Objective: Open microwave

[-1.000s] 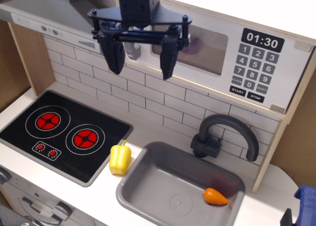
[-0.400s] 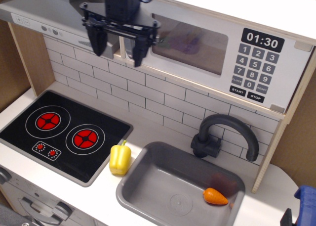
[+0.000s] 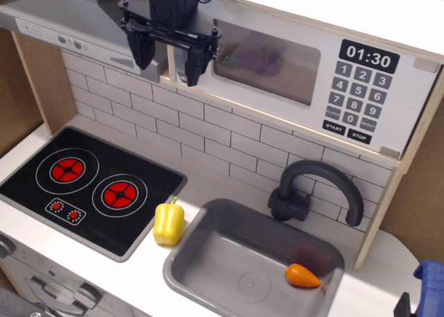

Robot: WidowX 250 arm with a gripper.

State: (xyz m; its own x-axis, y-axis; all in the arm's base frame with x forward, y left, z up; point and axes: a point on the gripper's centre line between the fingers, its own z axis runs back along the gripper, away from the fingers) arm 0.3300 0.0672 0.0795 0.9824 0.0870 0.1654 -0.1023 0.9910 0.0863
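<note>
Since the earlier frames the gripper (image 3: 170, 55) has travelled up and to the left, from in front of the door's window to the left end of the microwave (image 3: 291, 71), and its two black fingers still stand as far apart as before. They remain parted, released, pointing downward, with nothing visibly held between them; the left finger hangs in front of the grey range hood (image 3: 69, 27) edge and the right finger (image 3: 195, 62) sits at the left edge of the white door, where the handle is mostly hidden behind the gripper, so contact cannot be judged. The microwave is mounted high on the back wall of the toy kitchen, above the white tile, to the right of the hood; its door looks shut, flush with the pale wood casing, with a purple shape dimly visible through the clear window (image 3: 267, 62) and the black keypad (image 3: 357, 91) reading 01:30 at its right end. Below, a black cooktop (image 3: 90, 185) with two red burners lies at the left, a yellow pepper (image 3: 168, 221) stands just beside the grey sink (image 3: 208, 261), an orange carrot (image 3: 303, 276) lies inside the basin, and a dark faucet (image 3: 316, 189) arches over its back rim.
</note>
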